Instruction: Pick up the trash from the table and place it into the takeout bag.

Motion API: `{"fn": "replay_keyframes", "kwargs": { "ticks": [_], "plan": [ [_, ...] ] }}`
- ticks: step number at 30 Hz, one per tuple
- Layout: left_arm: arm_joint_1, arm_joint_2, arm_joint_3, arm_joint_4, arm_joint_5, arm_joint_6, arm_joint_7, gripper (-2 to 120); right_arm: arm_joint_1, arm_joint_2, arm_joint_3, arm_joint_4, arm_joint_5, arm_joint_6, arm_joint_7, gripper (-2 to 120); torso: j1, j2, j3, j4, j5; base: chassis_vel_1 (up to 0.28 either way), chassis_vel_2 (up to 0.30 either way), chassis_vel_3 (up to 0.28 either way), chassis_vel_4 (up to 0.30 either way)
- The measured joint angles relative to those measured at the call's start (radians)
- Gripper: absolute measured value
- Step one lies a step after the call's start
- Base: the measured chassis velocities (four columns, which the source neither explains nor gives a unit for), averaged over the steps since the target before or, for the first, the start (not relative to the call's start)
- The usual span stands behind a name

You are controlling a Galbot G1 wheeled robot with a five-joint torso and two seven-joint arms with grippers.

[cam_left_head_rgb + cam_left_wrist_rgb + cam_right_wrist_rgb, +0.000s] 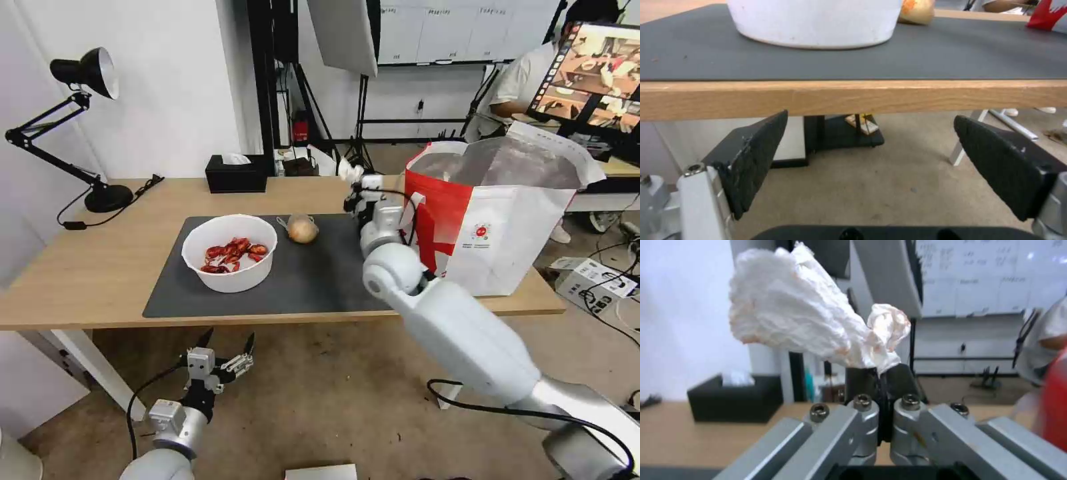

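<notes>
My right gripper (879, 371) is shut on a crumpled white tissue (800, 306) with orange stains, held up above the table (100, 267). From the head, that gripper (353, 181) and the tissue (348, 170) sit just left of the red-and-white takeout bag (493, 220), whose foil-lined mouth gapes open. A white bowl of red crayfish shells (230, 252) rests on the dark mat (313, 280), with a small knotted clear bag holding a yellowish lump (301, 229) to the right of it. My left gripper (228, 347) hangs open below the table's front edge, empty; its black fingers (753, 156) frame the floor under the table.
A black tissue box (235, 173) stands at the table's back edge and a black desk lamp (87, 127) at the far left. Light stands, cables and a person at a monitor fill the room behind; boxes lie on the floor right of the bag.
</notes>
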Motion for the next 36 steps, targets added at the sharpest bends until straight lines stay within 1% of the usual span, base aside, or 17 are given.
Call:
{"fn": "replay_keyframes", "kwargs": {
  "ticks": [3,5,7,8,10,16,18,20,22,25,27,28,29,32,33,35,36],
  "plan": [
    [0.006,0.000,-0.007,-0.001,0.002,0.000,-0.001,100,0.013,-0.040,0.053,0.069,0.028,-0.041,0.060,0,0.000,0.000,0.000,0.0000,-0.0001,0.000,0.000,0.000,0.000],
    [0.006,0.000,-0.007,-0.002,0.002,0.000,-0.001,100,0.017,-0.046,0.061,0.076,0.035,-0.050,0.072,0,0.000,0.000,0.000,-0.0001,0.0000,0.000,0.000,0.000,0.000],
    [0.006,0.000,-0.007,-0.004,0.002,0.000,-0.001,100,0.043,-0.087,0.107,0.096,0.099,-0.119,0.166,0,0.000,0.000,0.000,0.0000,0.0001,0.000,0.000,0.000,0.000],
    [0.006,0.000,-0.007,-0.004,0.002,0.000,-0.001,100,0.043,-0.087,0.107,0.096,0.099,-0.119,0.166,0,0.000,0.000,0.000,0.0000,0.0001,0.000,0.000,0.000,0.000],
    [0.003,0.000,-0.003,-0.004,0.002,0.001,-0.001,100,0.069,-0.120,0.139,0.098,0.185,-0.178,0.236,0,0.000,0.000,0.000,-0.0002,-0.0001,0.000,0.000,0.000,0.000],
    [-0.003,-0.001,0.005,0.002,0.001,0.002,-0.001,100,0.096,-0.178,0.182,0.072,0.263,-0.232,0.275,0,0.000,0.000,0.000,-0.0002,0.0000,0.000,0.000,0.000,0.000],
    [-0.007,-0.001,0.009,0.005,0.001,0.002,-0.001,100,0.097,-0.208,0.190,0.079,0.339,-0.258,0.313,0,0.000,0.000,0.000,-0.0002,0.0002,0.000,0.000,0.000,0.000],
    [-0.007,-0.001,0.009,0.005,0.001,0.002,-0.001,100,0.097,-0.211,0.191,0.082,0.349,-0.264,0.320,0,0.000,0.000,0.000,-0.0002,0.0002,0.000,0.000,0.000,0.000],
    [-0.011,-0.001,0.011,0.007,0.000,0.002,-0.001,100,0.091,-0.231,0.191,0.092,0.369,-0.307,0.356,0,0.000,0.000,0.000,-0.0001,-0.0001,0.000,0.000,0.000,0.000],
    [-0.012,-0.001,0.011,0.007,-0.002,0.002,-0.002,100,0.082,-0.245,0.192,0.096,0.376,-0.335,0.367,10,0.000,0.000,0.000,0.0000,0.0000,0.000,0.000,0.000,0.000],
    [-0.012,-0.001,0.011,0.007,-0.002,0.002,-0.002,100,0.079,-0.250,0.194,0.099,0.379,-0.342,0.368,14,0.000,0.000,0.000,0.0000,0.0000,0.000,0.000,0.000,0.000],
    [-0.012,0.001,0.011,0.006,-0.005,0.002,-0.002,100,0.071,-0.263,0.196,0.107,0.392,-0.359,0.368,22,0.000,0.000,0.000,-0.0001,0.0000,0.000,0.000,0.000,0.000],
    [-0.012,0.001,0.011,0.006,-0.005,0.002,-0.002,100,0.071,-0.263,0.196,0.107,0.392,-0.359,0.368,22,0.000,0.000,0.000,-0.0001,0.0000,0.000,0.000,0.000,0.000],
    [-0.012,0.001,0.010,0.003,-0.008,0.002,-0.003,100,0.065,-0.274,0.197,0.114,0.405,-0.370,0.366,37,0.000,0.000,0.000,-0.0001,-0.0001,0.000,0.000,0.000,0.000],
    [-0.012,0.001,0.010,0.003,-0.008,0.002,-0.003,100,0.065,-0.274,0.197,0.114,0.405,-0.370,0.366,37,0.000,0.000,0.000,-0.0001,-0.0001,0.000,0.000,0.000,0.000],
    [-0.012,0.002,0.010,0.000,-0.009,0.003,-0.003,100,0.064,-0.275,0.197,0.118,0.408,-0.371,0.364,46,0.000,0.000,0.000,0.0000,-0.0001,0.000,0.000,0.000,0.000],
    [-0.012,0.002,0.010,0.000,-0.009,0.003,-0.003,100,0.064,-0.275,0.197,0.118,0.408,-0.371,0.364,46,0.000,0.000,0.000,0.0000,-0.0001,0.000,0.000,0.000,0.000]
  ]
}}
